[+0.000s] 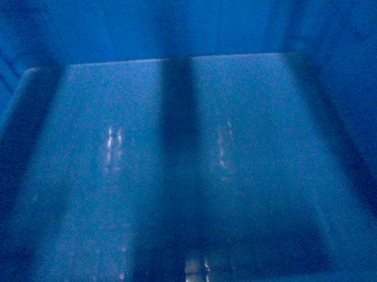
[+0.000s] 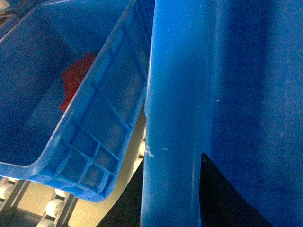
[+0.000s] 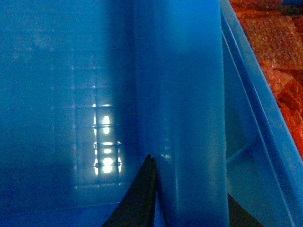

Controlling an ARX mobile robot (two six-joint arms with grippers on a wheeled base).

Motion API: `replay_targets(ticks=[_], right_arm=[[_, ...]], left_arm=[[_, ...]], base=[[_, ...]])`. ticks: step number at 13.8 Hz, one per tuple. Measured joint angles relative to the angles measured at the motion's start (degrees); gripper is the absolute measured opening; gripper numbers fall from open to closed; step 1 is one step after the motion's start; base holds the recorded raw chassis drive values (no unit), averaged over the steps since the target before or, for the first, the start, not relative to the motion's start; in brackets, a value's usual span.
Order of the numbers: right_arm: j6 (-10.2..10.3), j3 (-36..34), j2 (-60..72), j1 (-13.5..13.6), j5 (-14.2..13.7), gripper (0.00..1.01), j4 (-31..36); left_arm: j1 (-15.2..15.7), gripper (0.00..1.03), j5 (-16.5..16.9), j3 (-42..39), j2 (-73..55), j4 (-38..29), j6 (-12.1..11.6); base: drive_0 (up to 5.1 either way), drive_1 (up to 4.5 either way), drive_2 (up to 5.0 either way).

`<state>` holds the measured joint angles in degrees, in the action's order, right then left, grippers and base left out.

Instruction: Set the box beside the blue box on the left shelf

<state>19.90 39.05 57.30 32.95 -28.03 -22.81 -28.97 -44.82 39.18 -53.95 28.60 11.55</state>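
Both pincers mostly hidden, grip unreadable; box (image 1: 178,168) fills head view, blurred.

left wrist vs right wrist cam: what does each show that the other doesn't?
Only left wrist: a second blue crate beside the held one, ribbed outer wall toward the camera, something red inside it, and white rollers below it.

Only right wrist: orange-red textured material past the box's wall at upper right, and light glinting through a grid pattern in the blue plastic.

Both: a close-up of the box wall filling most of the frame, with a dark gripper finger against it at the bottom edge. Neither shows the jaws well enough to judge the grip.
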Motion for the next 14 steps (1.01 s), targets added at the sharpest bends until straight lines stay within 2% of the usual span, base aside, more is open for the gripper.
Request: replay_targets(ticks=[1,2,3,6,11,14], right_arm=[[0.0,2.1,0.3,0.0,0.8,0.15,-0.7],[0.8,8.0,2.3,0.0,3.5,0.13,-4.7],[3.7,5.9,5.4,0.0,5.8,0.12,-8.3],[5.3,3.3,6.4,-0.1,6.5,0.12,-7.2],[7.9,0.4,9.1,-0.4,7.9,0.12,-5.0],[8.5,-0.4,10.3,-0.8,8.1,0.12,-5.1]], left_arm=[[1.3,0.18,0.7,2.1,0.2,1.5,-0.2],[5.0,0.18,3.8,6.1,0.6,5.6,-1.1],[7.4,0.18,10.4,2.4,-3.5,6.9,-0.1],[7.5,0.18,11.8,0.6,-5.3,4.8,0.0],[8.7,0.18,13.5,-1.7,-8.8,0.1,-2.0],[9.0,0.18,15.3,-2.9,-11.8,-2.2,-2.3]], base=[[0.0,0.0,0.0],[0.0,0.0,0.0],[0.0,0.0,0.0],[0.0,0.0,0.0],[0.0,0.0,0.0],[0.0,0.0,0.0]])
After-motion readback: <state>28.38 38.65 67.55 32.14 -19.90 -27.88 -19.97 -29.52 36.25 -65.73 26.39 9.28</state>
